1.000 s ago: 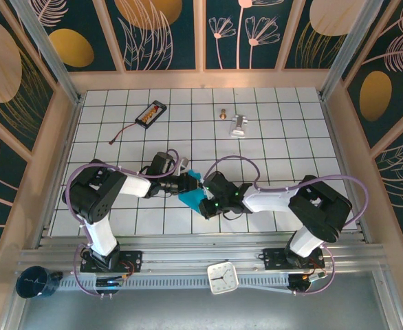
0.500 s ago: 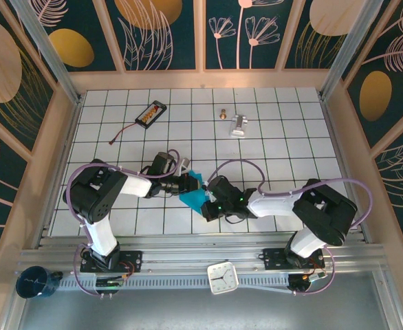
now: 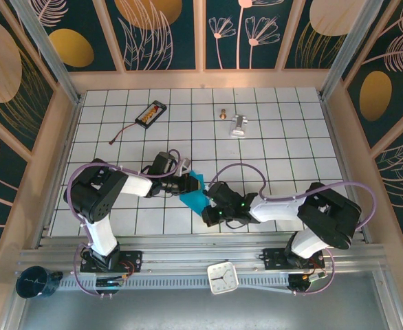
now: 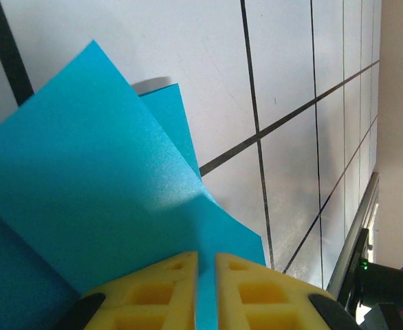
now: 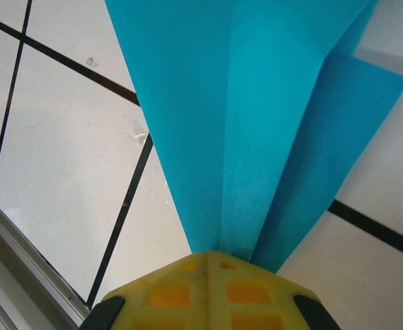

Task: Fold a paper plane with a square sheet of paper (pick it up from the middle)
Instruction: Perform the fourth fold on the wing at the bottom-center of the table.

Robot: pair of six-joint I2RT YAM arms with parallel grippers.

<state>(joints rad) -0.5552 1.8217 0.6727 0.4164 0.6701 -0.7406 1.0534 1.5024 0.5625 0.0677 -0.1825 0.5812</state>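
Right gripper (image 3: 205, 208) pressed together on the narrow tip of the folded teal paper (image 3: 196, 196), just beyond the near rail. On that rail, a white clock (image 3: 223, 277) lying flat and a dark blue cup (image 3: 34, 282) at the near left, inside too dark to tell. Left gripper (image 3: 185, 183) slightly farther and to the left, yellow fingers (image 4: 153, 292) a little apart on top of the paper. Paper spanning both, near middle of the gridded tabletop (image 3: 291, 151), layers fanning out from the tip. Far left, black battery pack (image 3: 151, 113) with a red lead. Far middle, small silver metal piece (image 3: 238, 125).

The right tool (image 5: 215, 256) hides the paper plane's (image 5: 256, 124) tip.
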